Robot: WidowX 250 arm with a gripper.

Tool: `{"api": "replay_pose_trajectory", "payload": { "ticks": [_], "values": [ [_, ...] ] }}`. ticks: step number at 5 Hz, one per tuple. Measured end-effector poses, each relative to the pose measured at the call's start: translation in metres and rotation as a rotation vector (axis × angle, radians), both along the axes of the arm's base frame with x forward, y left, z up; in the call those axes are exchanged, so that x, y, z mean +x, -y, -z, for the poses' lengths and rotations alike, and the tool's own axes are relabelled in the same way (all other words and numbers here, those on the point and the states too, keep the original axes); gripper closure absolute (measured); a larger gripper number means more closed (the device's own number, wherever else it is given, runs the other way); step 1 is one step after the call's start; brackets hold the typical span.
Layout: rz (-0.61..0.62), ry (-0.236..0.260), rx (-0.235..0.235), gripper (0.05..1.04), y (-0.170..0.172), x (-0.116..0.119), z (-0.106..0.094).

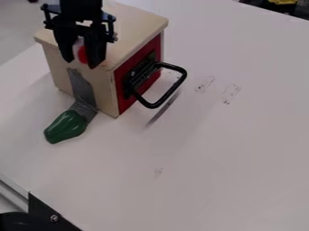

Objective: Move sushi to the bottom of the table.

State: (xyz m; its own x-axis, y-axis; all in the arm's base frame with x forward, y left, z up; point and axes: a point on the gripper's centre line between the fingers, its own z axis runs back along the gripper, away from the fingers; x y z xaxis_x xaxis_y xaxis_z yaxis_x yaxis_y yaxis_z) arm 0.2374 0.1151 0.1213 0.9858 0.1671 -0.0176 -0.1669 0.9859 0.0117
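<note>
Smooth and pale, the bench (pixel 211 158) is showing small, dark, speckled scuffs (pixel 230 92) right of a box (pixel 133 27) with pale wooden sides and top and a red panel. A looped black handle (pixel 183 74) is jutting from the panel. Close to the box's lower left, a glossy green toy pepper (pixel 65 127) with rounded ridges is lying on the bench. At upper left, the black two-fingered pincer (pixel 80 63) is hanging at the box, gripping the small red-and-white sushi (pixel 82 53) between its fingers, tips pointing down.
</note>
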Motion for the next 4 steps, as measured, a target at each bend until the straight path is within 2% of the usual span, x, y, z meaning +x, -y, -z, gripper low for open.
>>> {"api": "replay_pose_trajectory", "payload": {
  "ticks": [1,2,3,4],
  "values": [
    [-0.001,0.02,0.008,0.164,0.001,-0.007,-0.017],
    [-0.003,0.065,-0.001,0.082,0.004,-0.001,-0.044],
    [0.002,0.088,-0.024,0.084,0.007,0.003,-0.057],
    [0.018,0.074,-0.026,0.084,0.012,-0.003,-0.063]
  ]
}}
